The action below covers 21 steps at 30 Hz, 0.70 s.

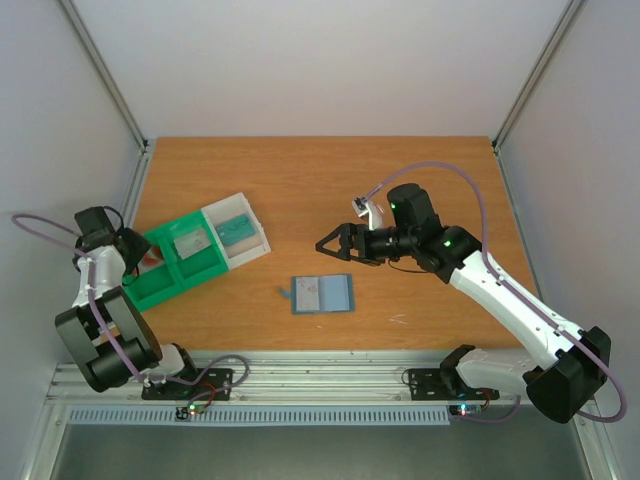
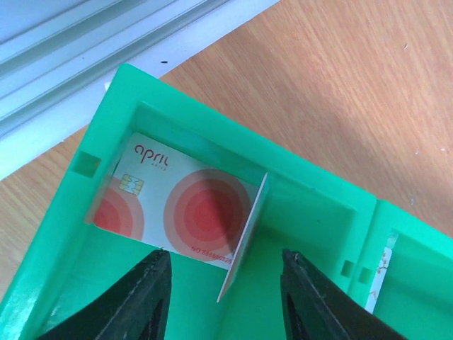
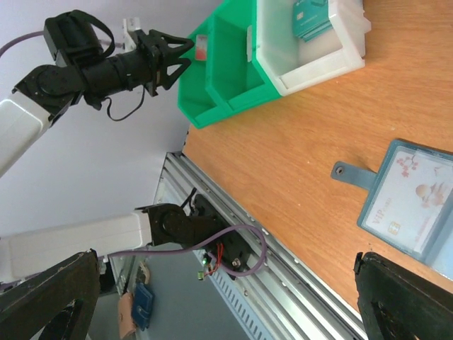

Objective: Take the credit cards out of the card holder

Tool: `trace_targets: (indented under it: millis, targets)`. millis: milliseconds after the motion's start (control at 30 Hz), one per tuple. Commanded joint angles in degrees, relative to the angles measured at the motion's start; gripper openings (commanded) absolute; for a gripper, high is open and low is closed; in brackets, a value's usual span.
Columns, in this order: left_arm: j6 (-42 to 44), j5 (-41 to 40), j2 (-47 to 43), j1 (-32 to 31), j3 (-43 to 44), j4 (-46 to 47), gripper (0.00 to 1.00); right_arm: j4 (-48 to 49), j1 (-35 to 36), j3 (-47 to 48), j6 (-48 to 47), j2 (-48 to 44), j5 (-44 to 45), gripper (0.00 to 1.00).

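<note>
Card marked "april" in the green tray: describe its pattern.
The card shows red concentric circles on white; clearest in left wrist view.

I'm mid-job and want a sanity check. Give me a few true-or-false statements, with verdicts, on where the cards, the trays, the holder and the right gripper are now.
1. The white plastic card with red circles lies in the green plastic tray. True.
2. The right gripper is shut on a card. False: its jaws are open and empty, above the wooden table.
3. The slate-blue folding card holder lies opened flat on the table. True.
4. The teal plastic card sits in the green tray. False: it is in the clear whitish tray.
5. The card holder is empty. False: a pale card with a chip shows in it.
</note>
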Motion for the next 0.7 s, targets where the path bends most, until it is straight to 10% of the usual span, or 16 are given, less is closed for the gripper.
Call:
trace_targets:
  millis: [0, 667]
  targets:
    - [-1.4, -2.5, -2.2, 0.2, 2.8, -1.5, 0.47, -0.3, 0.3, 0.3, 0.4, -1.3, 1.2, 0.99]
    - [-4.7, 9.4, -0.9, 0.2, 0.3, 5.1, 0.16, -1.4, 0.3, 0.9, -0.5, 0.5, 1.5, 0.98]
